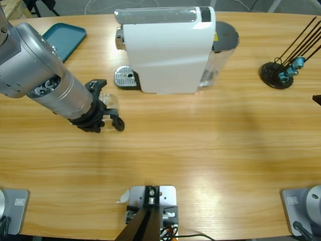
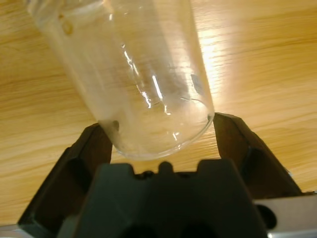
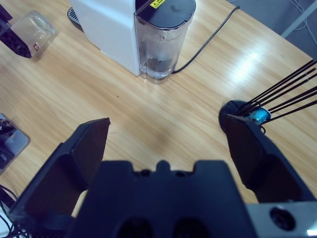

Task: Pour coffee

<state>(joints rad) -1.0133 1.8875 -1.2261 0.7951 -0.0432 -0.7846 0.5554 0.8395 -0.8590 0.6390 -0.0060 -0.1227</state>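
Wooden worktop (image 1: 200, 150) carries a white coffee machine (image 1: 165, 47) at the back. Left claw (image 2: 158, 144) is clamped on a clear glass (image 2: 133, 74), tilted, in front of the machine's drip tray (image 1: 125, 78). Coffee inside cannot be made out. Right claw (image 3: 166, 148) hangs wide apart, holding nothing, above bare wood.

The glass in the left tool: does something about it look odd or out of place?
Yes. The glass tumbler is tilted in the left tool, not upright, away from the coffee machine and its drip tray. No cup stands under it. No spill shows on the table.
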